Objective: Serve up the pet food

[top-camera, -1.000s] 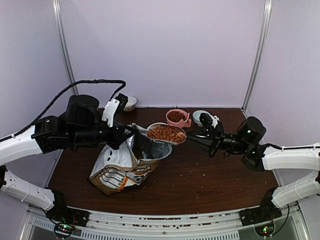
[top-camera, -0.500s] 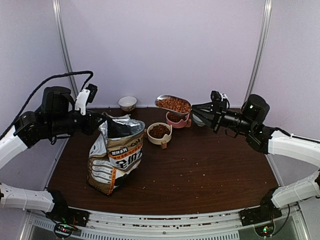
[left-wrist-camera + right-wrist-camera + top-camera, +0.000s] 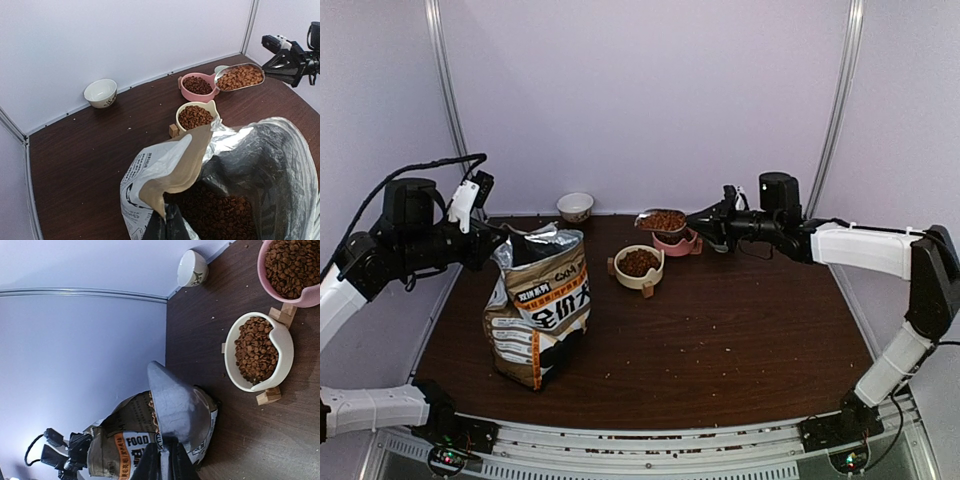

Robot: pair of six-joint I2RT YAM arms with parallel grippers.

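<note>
The pet food fills the silver scoop [image 3: 663, 220], which my right gripper [image 3: 705, 222] is shut on by the handle. The scoop hangs level over the pink bowl [image 3: 680, 248], which holds kibble. The cream bowl [image 3: 642, 283] in front of it also holds kibble. My left gripper [image 3: 500, 243] is shut on the top edge of the printed bag [image 3: 535, 310] and holds it upright and open. Kibble [image 3: 220, 215] shows inside the bag in the left wrist view, with the fingers [image 3: 167, 227] pinching the rim. The right wrist view shows the scoop's underside [image 3: 175, 407].
A small white bowl [image 3: 575, 206] stands at the back wall. A pale bowl [image 3: 220, 68] sits behind the scoop at the back right. Loose kibble crumbs lie scattered on the dark wooden table [image 3: 740, 340]. Walls close in the left, back and right.
My right gripper carried the full scoop from above the bag to the back, over the pink bowl. My left gripper pulled the bag's rim left and up, standing the bag upright.
</note>
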